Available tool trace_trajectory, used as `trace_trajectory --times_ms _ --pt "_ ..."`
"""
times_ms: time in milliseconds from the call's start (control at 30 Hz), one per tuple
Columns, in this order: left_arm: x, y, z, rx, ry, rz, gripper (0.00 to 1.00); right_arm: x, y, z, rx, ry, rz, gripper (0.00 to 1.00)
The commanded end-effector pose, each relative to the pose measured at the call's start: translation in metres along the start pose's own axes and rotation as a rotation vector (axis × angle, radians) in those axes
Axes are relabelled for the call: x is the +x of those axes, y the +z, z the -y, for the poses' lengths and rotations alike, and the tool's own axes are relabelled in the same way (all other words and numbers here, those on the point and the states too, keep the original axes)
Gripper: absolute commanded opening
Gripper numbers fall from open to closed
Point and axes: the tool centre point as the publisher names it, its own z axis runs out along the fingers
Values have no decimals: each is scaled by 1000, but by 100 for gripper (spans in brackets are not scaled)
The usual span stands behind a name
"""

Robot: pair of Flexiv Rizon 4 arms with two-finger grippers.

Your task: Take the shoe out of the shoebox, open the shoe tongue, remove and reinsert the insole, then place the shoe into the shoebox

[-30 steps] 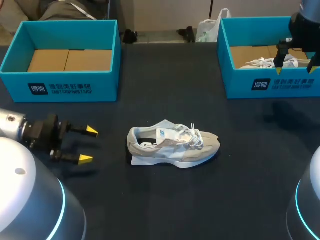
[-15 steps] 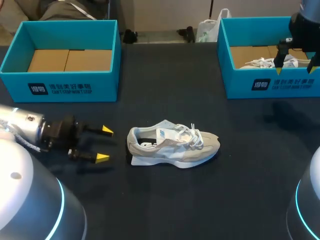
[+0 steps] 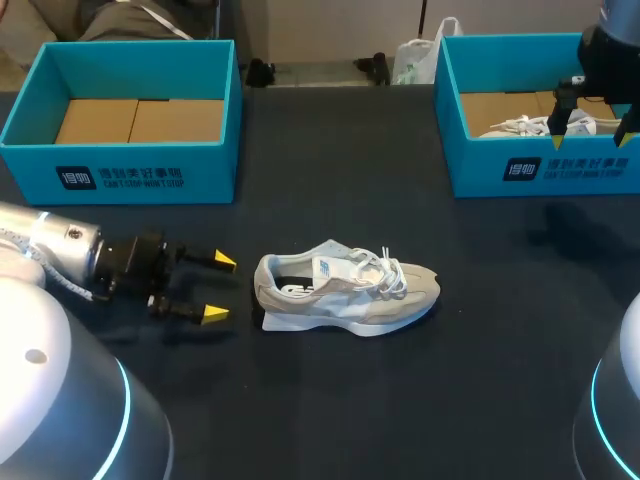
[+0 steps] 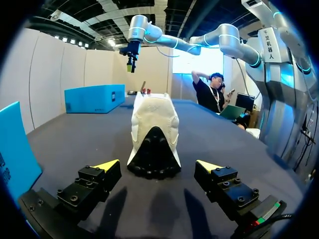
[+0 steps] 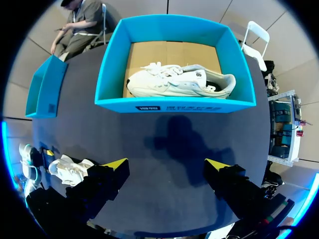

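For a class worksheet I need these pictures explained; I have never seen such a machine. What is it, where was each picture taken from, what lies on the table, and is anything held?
It is a robot with two arms at a table. Each arm ends in a gripper: two fingers with yellow tips. One picture looks down from above and behind the robot; the two round ones come from cameras on the wrists. The left gripper is open, low over the table, pointing at the heel of a pale shoe there, not touching it. The right gripper hangs open, high by the right shoebox, which holds a second shoe. The left shoebox shows only its cardboard floor. Nothing is held.
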Motion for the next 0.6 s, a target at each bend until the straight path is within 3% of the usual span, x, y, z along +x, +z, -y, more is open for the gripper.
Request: trace_trajectory --times_ms 33,133,600 --pt "0 0 0 0 0 1 100 0 0 0 -1 1 2 100" --pt "5 6 0 -40 42 18 100 0 0 0 -1 1 2 100" --pt "1 35 5 -43 44 4 100 0 0 0 -1 1 2 100"
